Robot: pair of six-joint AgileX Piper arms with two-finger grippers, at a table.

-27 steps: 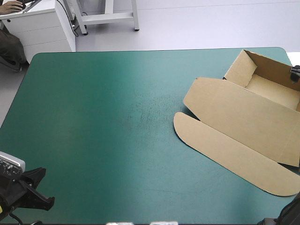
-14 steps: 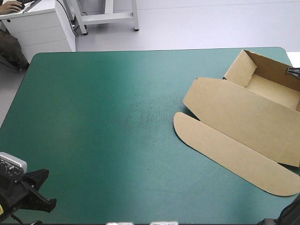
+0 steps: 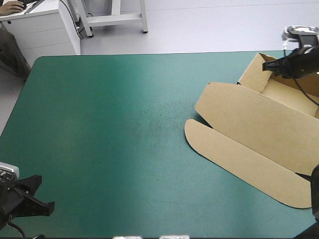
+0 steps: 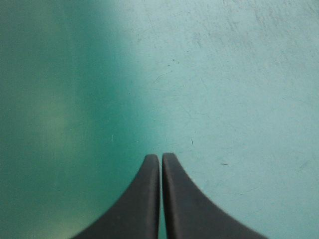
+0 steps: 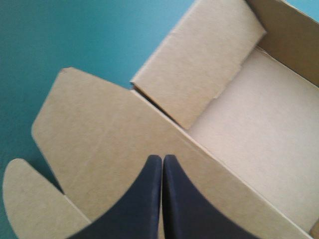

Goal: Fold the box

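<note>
The brown box [image 3: 259,124] lies at the table's right side as an open tray [image 3: 291,94] with raised walls. Its lid lies flat toward the near side and ends in a rounded flap [image 3: 239,159]. My right gripper [image 3: 266,65] hovers shut over the tray's left wall, holding nothing. In the right wrist view the right gripper [image 5: 162,158] points down over the lid [image 5: 99,129], beside the tray floor [image 5: 259,139] and the short side wall [image 5: 199,64]. My left gripper [image 3: 49,205] is at the near left corner. In its own view the left gripper [image 4: 160,157] is shut over the cover.
The teal-green cover [image 3: 114,124] reaches from the box to the left edge. A white cabinet [image 3: 47,32] stands just beyond the far left corner. The box's right end runs past the table's right edge of view.
The right gripper has shut and come in from the right edge, rising leftward over the tray's left wall. The left gripper has drifted slightly to the left. The box has not moved.
</note>
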